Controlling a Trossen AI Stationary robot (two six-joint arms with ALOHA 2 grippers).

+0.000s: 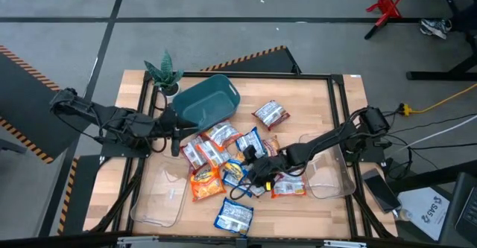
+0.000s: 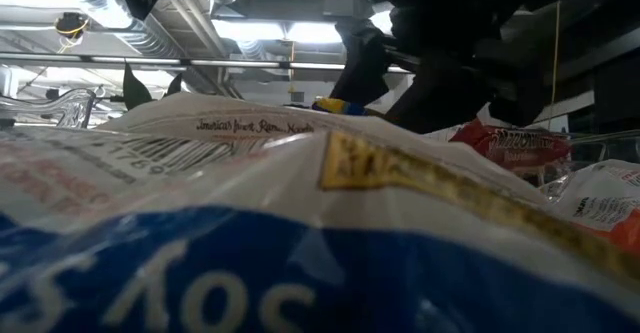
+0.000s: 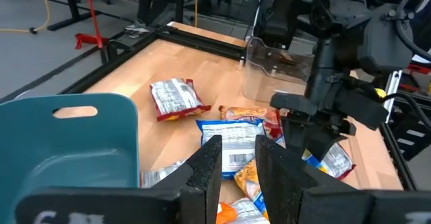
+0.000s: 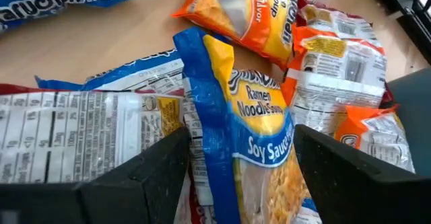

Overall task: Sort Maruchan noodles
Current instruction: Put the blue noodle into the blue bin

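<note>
Several Maruchan noodle packets [image 1: 223, 159] lie in a loose heap on the wooden table, in orange, blue-white and red-white wrappers. One red-white packet [image 1: 270, 114] lies apart at the far side and one blue-white packet [image 1: 234, 217] near the front edge. My right gripper [image 1: 252, 172] is just above the heap, open over a blue-and-yellow packet [image 4: 252, 116]. My left gripper [image 1: 177, 135] hovers next to the teal bin [image 1: 209, 103], its fingers [image 3: 209, 170] a narrow gap apart and empty. My right gripper is open over the blue-and-yellow packet across its width, one finger toward each long edge [image 4: 195, 136]. The fingers slant down from the table's right side and are still above the packet. The packet lies below them, one blue edge folded upward, and its far end rests on the heap.
A clear plastic tray [image 1: 160, 196] lies at the front left and another [image 1: 332, 177] at the right, under my right arm. A small green plant [image 1: 164, 73] stands at the far left corner. A black frame [image 1: 335, 80] runs around the table. A blue-white packet [image 2: 300, 253] blocks most of the low view.
</note>
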